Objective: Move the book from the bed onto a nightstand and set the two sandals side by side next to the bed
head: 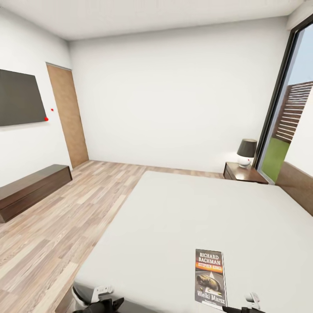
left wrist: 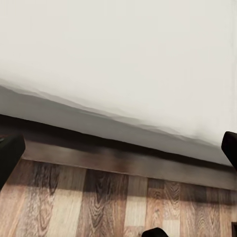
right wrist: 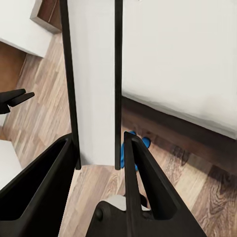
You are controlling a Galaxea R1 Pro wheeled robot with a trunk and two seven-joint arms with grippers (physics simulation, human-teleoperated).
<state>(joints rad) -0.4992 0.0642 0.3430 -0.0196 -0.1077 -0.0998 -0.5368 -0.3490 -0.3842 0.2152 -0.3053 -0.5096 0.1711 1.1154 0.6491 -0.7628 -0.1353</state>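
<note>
**Book held edge-up over the near end of the bed**

The book (head: 210, 278) is a thin paperback with a dark cover. It has "RICHARD BACHMAN" in white at the top, an orange band beneath, and "Wielki Marsz" at the foot. It hangs over the near right part of the bed (head: 174, 217), its cover facing us. The right gripper (right wrist: 98, 163) has its jaws clenched on it, one black finger on each cover with the pale page edges between. Below, on the floor hard against the bed's dark frame, a scrap of blue sandal (right wrist: 132, 148) peeks out, mostly hidden behind the book and finger.

The left gripper (left wrist: 118, 153) hangs over the bed's near edge where mattress meets frame and planks. Its jaws are spread wide, holding nothing.

The grey mattress is bare out to its far edge. At the far right corner stands a nightstand (head: 243, 173) with a lamp (head: 246, 152) on its back part and bare top in front, just beside the tall window (head: 282, 130). To the left is a broad run of open wood floor (head: 65, 208), bounded by a low bench (head: 30, 189) along the left wall.
</note>
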